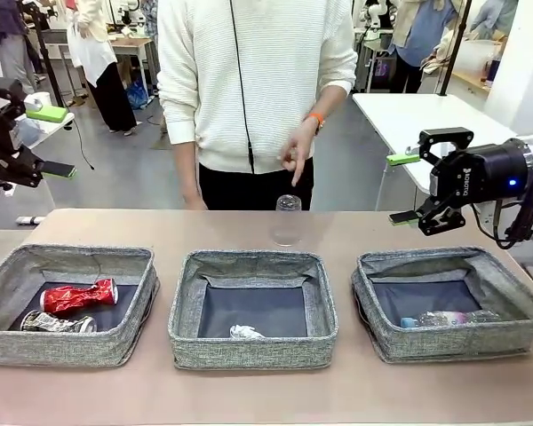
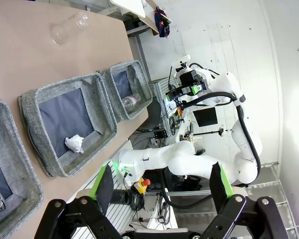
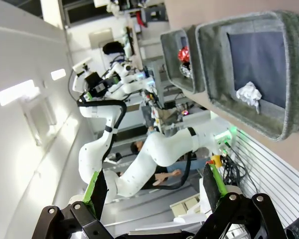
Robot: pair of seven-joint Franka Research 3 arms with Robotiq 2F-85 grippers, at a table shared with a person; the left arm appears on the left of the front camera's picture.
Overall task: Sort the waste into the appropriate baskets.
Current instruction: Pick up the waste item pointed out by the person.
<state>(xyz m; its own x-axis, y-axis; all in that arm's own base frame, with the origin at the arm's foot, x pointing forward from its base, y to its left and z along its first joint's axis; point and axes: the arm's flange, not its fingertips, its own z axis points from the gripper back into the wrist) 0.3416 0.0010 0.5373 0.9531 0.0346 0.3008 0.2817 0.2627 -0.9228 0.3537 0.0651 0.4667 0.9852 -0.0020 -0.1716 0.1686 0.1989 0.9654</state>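
Both my grippers hang spread and empty; right gripper [image 1: 407, 188] sits nearer the upright clear plastic cup [image 1: 287, 219], which stands near the table's centre, behind the middle basket [image 1: 253, 266].

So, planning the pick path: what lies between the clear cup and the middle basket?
Bare tabletop. In the front view the clear cup stands just behind the middle basket, with nothing between them.

Bright, even indoor light; wide-angle distortion
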